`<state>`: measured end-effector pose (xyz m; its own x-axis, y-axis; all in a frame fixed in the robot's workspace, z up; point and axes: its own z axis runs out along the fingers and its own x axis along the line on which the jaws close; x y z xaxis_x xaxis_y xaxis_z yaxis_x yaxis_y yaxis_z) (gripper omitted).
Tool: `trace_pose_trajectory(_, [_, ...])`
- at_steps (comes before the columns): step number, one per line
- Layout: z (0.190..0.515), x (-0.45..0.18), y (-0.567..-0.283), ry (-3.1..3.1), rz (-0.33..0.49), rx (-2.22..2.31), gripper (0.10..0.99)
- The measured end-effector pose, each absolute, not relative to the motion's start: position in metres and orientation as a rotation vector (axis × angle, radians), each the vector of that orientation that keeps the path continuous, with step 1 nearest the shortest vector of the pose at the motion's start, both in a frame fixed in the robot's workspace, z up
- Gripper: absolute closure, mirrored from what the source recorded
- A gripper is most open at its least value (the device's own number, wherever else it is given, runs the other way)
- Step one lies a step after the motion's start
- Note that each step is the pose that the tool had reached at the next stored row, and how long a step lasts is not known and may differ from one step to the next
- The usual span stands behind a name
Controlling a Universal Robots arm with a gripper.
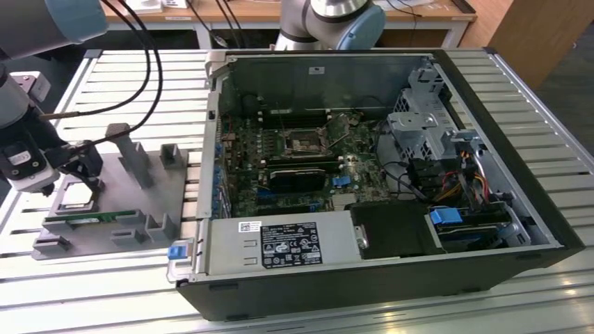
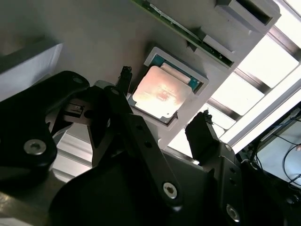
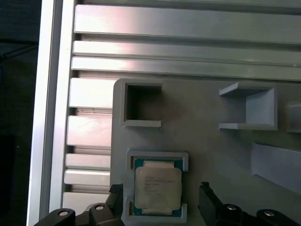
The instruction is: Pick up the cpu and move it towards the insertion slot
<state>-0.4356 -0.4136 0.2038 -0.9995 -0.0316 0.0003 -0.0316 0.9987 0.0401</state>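
The arm [image 1: 42, 17] is brought in from the upper corner on the exterior view's left, with the wrist bent downward so that the gripper [image 1: 82, 182] is pointed straight down at the grey fixture [image 1: 125, 198] on the slatted table [image 1: 139, 76]. The gripper is held wide apart and nothing is gripped. In both wrist views its two black fingers [image 3: 115, 194] are set one on each side of the cpu [image 3: 157, 188], and a gap is left between each fingertip and the chip. Whether the tips are level with the chip or just above it cannot be told. The cpu is seated flat in the fixture's square recess [image 3: 157, 155], silvery top upward, close to the fixture's edge on the exterior view's left. An empty square pocket [image 3: 141, 106] is found just beside that recess along the same edge. A green memory stick [image 1: 88, 217] is laid along the fixture's near edge, just beside the cpu. The slot [image 1: 304, 142], ringed by its metal frame, is mounted on the board inside the open computer case [image 1: 371, 282], well apart from the cpu and the gripper.
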Motion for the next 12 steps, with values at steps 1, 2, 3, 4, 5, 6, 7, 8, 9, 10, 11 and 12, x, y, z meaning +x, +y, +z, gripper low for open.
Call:
trace_pose_trajectory(1, [0.2029,-0.4356,-0.4137,-3.14,-0.063,0.05,0.345])
trace_pose_trajectory(2, [0.2021,-0.4356,-0.4137,-3.139,-0.063,0.05,0.345])
trace_pose_trajectory(3, [0.2009,-0.4357,-0.4137,-3.14,-0.063,0.05,0.345])
trace_pose_trajectory(4, [0.2,-0.4357,-0.4137,-3.14,-0.063,0.05,0.345])
trace_pose_trajectory(5, [0.199,-0.4357,-0.4136,-3.14,-0.063,0.05,0.345])
trace_pose_trajectory(6, [0.198,-0.4357,-0.4136,-3.14,-0.063,0.049,0.345])
trace_pose_trajectory(7, [0.197,-0.4357,-0.4136,-3.14,-0.063,0.049,0.345])
trace_pose_trajectory(8, [0.1961,-0.4357,-0.4136,-3.14,-0.063,0.049,0.345])
trace_pose_trajectory(9, [0.1954,-0.4357,-0.4136,-3.14,-0.063,0.049,0.345])
trace_pose_trajectory(10, [0.1945,-0.4358,-0.4135,-3.14,-0.063,0.049,0.345])
trace_pose_trajectory(11, [0.1937,-0.4358,-0.4134,-3.14,-0.063,0.049,0.345])
trace_pose_trajectory(12, [0.193,-0.4359,-0.4132,-3.14,-0.063,0.049,0.345])
